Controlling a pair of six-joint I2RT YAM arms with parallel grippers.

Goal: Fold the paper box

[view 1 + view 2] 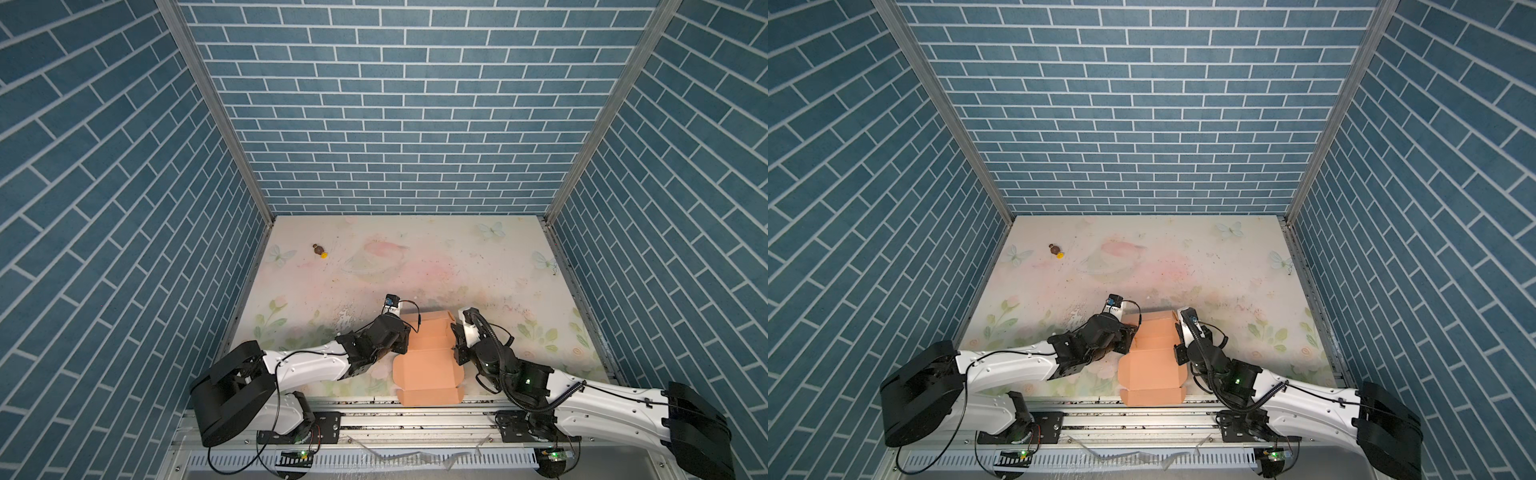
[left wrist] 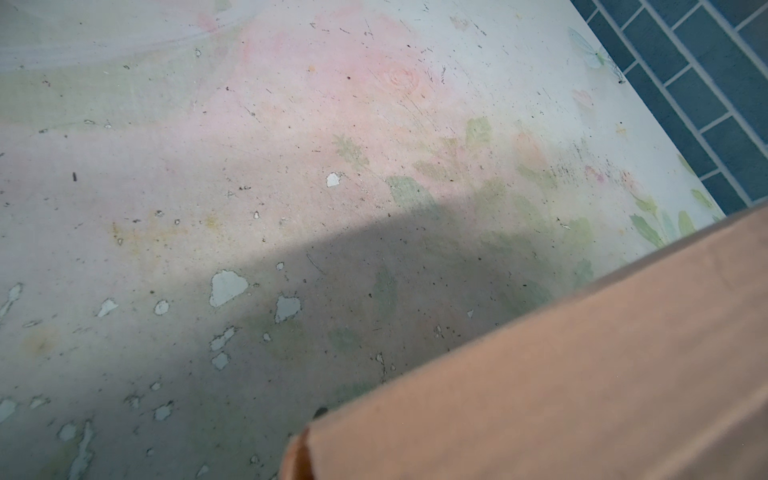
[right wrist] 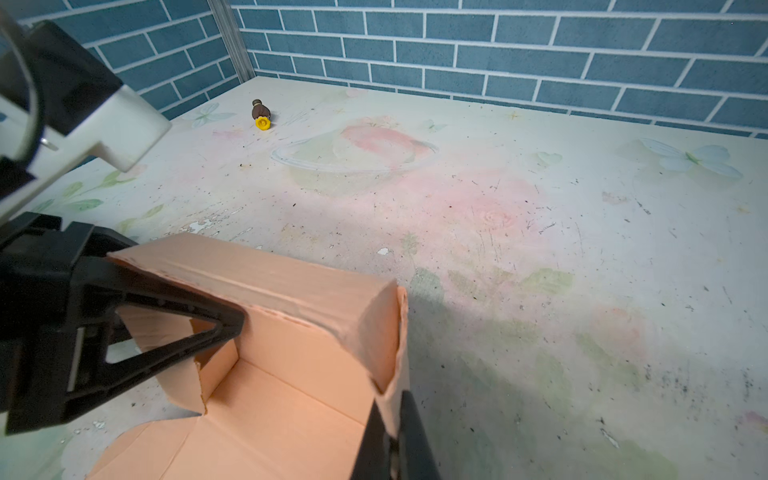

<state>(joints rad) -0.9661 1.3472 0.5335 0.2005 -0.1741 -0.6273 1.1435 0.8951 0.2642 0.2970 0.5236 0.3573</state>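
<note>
1. Lying at the 6 o'clock edge of the floral table (image 1: 478, 266) in both top views, the paper box (image 1: 428, 365) has its near flap reaching onto the metal rail (image 1: 374, 411). Its far end is folded up into walls. The left gripper (image 1: 409, 332) meets the box at its 10 o'clock corner. The right gripper (image 1: 456, 345) is at its 3 o'clock wall. A small brown-and-yellow object (image 1: 319, 250) lies well apart, toward 11 o'clock from the box.
2. In the left wrist view, a plain cardboard face of the box (image 2: 561, 374) is close to the lens, above the scuffed table. How wide the left jaws stand cannot be told here.
3. In the right wrist view, the right gripper's fingers (image 3: 415, 440) are pinched narrow on the edge of the box's side wall. Across the box, one left finger (image 3: 166, 286) lies inside, its tip touching the raised back wall, with the opposite side flap behind it. Its partner is hidden, so I cannot tell whether the left gripper holds anything.
</note>
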